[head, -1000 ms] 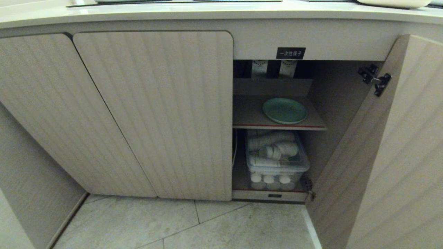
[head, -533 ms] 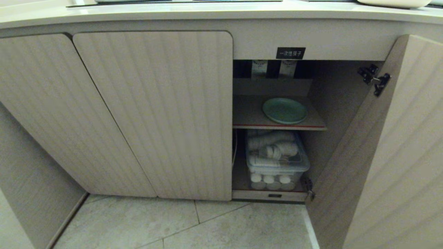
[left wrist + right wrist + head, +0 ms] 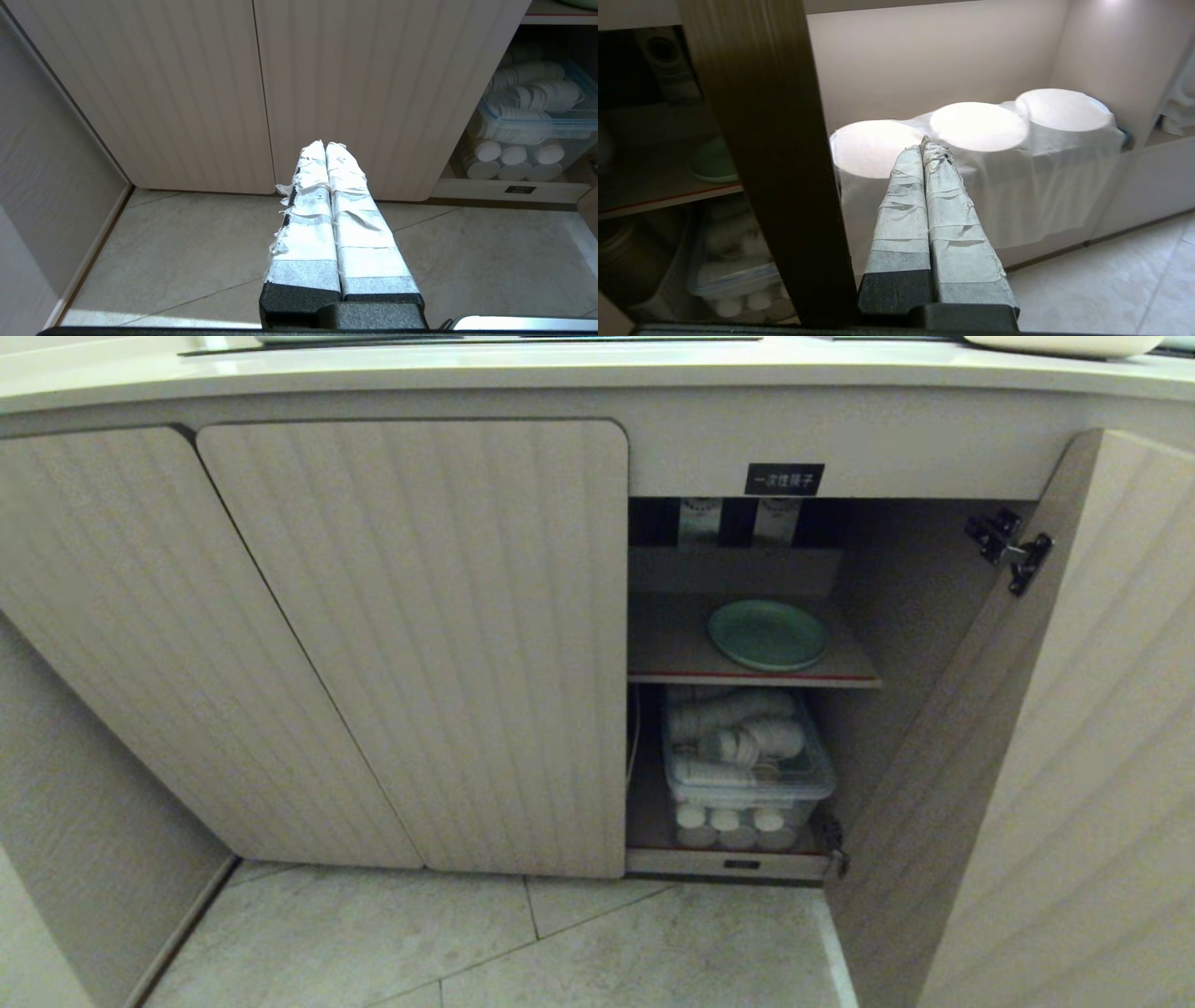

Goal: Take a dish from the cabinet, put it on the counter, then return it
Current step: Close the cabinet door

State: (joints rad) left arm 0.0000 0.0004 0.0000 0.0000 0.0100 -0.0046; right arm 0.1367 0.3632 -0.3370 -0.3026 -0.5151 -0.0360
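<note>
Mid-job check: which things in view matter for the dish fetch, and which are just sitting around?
Job:
mint-green dish on the red-edged shelf
cabinet, open door
counter
right claw, shut, beside the door edge

Lying about:
clear tub of white cups below the shelf
black label
left claw, shut, parked facing the closed doors

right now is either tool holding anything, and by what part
Nothing is held. The left tool is shut on nothing, out in front of the closed doors. The right tool is shut and empty beside the open door. The dish sits untouched on the shelf.
</note>
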